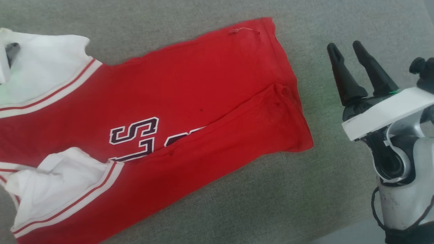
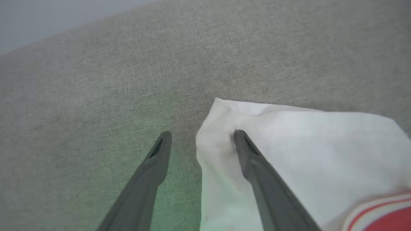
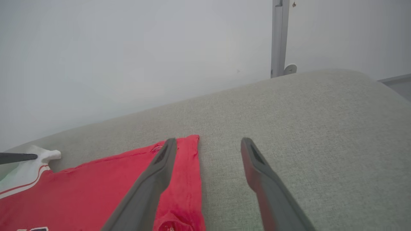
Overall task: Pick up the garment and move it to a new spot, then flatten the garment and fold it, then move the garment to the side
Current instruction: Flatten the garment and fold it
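Head view looks steeply down on garment [image 1: 190,101]; both wrist views low, close, sharing its edges.

Item one, your upholstered surface [image 1: 237,210]: the garment [image 1: 190,101] lies on it, hem toward 2 o'clock in your head view, sleeves toward 9, and one long side is folded in over the front.

Item two: right gripper [image 1: 344,44] at 3 o'clock, beside the hem and apart from it.

Item three: left gripper [image 2: 203,133] at the far sleeve [image 2: 305,144] (one finger over cloth, the other over bare surface).

Item four: a wall [image 3: 128,48] behind the surface.
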`<state>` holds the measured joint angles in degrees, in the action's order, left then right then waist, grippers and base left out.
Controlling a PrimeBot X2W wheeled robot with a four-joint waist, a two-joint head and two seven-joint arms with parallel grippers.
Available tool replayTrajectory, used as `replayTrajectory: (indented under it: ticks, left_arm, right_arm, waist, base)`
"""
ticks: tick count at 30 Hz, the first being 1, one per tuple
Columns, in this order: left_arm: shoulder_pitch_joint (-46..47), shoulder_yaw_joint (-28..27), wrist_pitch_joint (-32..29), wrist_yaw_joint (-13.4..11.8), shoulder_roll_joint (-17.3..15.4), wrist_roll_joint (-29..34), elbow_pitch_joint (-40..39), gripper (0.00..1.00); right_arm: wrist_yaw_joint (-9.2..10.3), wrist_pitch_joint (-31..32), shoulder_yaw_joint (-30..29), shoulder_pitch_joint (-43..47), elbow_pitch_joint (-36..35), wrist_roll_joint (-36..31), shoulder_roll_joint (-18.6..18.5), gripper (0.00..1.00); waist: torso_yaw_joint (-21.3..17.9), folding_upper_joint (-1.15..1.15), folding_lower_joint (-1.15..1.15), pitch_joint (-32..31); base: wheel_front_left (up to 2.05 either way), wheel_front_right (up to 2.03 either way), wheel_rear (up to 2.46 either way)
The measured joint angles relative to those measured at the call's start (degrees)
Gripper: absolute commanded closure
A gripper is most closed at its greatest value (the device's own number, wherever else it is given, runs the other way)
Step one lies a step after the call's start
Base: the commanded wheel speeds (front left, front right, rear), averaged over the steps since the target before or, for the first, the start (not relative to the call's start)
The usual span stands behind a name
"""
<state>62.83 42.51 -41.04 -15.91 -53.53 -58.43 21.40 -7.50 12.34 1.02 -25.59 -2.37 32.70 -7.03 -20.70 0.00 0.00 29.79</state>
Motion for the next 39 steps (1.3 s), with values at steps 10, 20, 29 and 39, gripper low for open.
replayTrajectory:
  ticks: [10, 20, 29, 39]
  left_arm:
    - [8.09, 1.8, -11.2, 0.64, 5.49, -1.38, 9.98, 1.0]
    - [13.52, 4.19, -8.69, 5.38, 14.28, 0.7, 14.06, 1.0]
    - [15.83, 4.48, -3.82, 8.73, 20.71, 0.68, 19.87, 1.0]
    - [16.06, 4.24, 1.4, 11.62, 24.66, 0.37, 25.63, 1.0]
  right_arm:
    - [0.0, 4.01, 2.89, -4.03, 3.7, 1.91, -1.12, 0.0]
    - [0.0, 13.83, 3.53, -15.6, 12.91, 0.55, -4.95, 0.0]
    - [0.02, 30.74, 7.0, -26.52, 25.12, -1.3, -8.21, 0.27]
    - [0.01, 40.72, 7.82, -29.67, 26.38, -1.02, -9.79, 1.0]
  waist:
    - [0.73, 0.0, 0.0, 3.14]
    - [6.55, 0.0, 0.0, 5.36]
    - [11.7, 0.0, 0.0, 6.13]
    - [14.32, 0.0, 0.0, 4.32]
  base:
    - [0.0, 0.0, 0.0]
    - [0.0, 0.0, 0.0]
    - [0.0, 0.0, 0.0]
    - [0.0, 0.0, 0.0]
